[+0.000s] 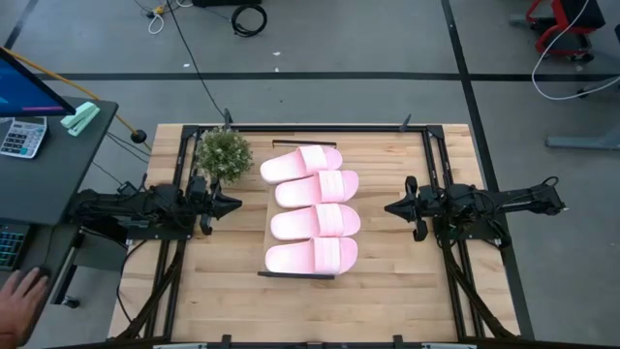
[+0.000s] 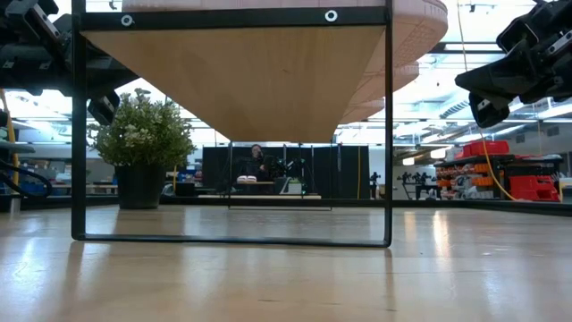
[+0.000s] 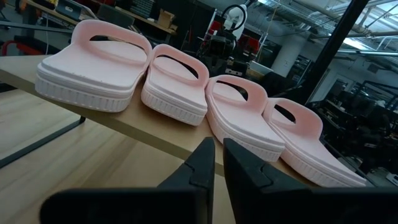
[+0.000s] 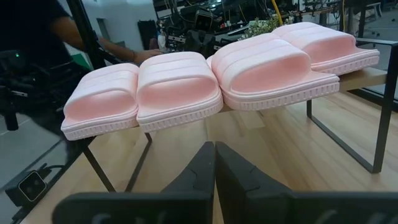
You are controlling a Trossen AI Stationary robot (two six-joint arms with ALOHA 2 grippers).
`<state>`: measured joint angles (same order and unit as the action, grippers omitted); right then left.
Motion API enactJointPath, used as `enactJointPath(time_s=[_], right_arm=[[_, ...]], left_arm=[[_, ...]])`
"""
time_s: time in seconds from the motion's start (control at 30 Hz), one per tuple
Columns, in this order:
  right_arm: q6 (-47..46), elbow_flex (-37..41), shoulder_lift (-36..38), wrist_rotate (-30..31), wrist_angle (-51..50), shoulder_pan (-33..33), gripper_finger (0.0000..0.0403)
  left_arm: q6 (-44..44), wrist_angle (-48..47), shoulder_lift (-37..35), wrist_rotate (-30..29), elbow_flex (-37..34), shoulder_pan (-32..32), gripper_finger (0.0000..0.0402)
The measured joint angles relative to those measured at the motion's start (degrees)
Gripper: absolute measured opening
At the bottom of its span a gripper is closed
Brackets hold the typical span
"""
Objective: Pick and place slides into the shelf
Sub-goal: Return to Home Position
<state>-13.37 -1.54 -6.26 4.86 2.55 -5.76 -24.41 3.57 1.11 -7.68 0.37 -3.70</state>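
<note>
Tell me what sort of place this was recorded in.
Probably a robotics lab or workshop: the left arm and right arm flank a wooden worktable, loose cables lie on the floor, and red cabinets stand in the room behind.

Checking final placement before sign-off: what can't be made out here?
Low view: the shelf plank, seen from beneath, hides nearly all of the slides.
High view: the slides cover most of the plank's top.
Low view: left gripper and right gripper, flanking the shelf, are dark silhouettes.
</note>
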Motion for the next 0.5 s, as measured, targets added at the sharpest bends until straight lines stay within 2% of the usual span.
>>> enactJointPath(time_s=[0.5], right_arm=[[0.0, 0.0, 0.0, 0.0, 0.0, 0.0, 0.0016]], left_arm=[[0.0, 0.0, 0.0, 0.0, 0.0, 0.0, 0.0026]])
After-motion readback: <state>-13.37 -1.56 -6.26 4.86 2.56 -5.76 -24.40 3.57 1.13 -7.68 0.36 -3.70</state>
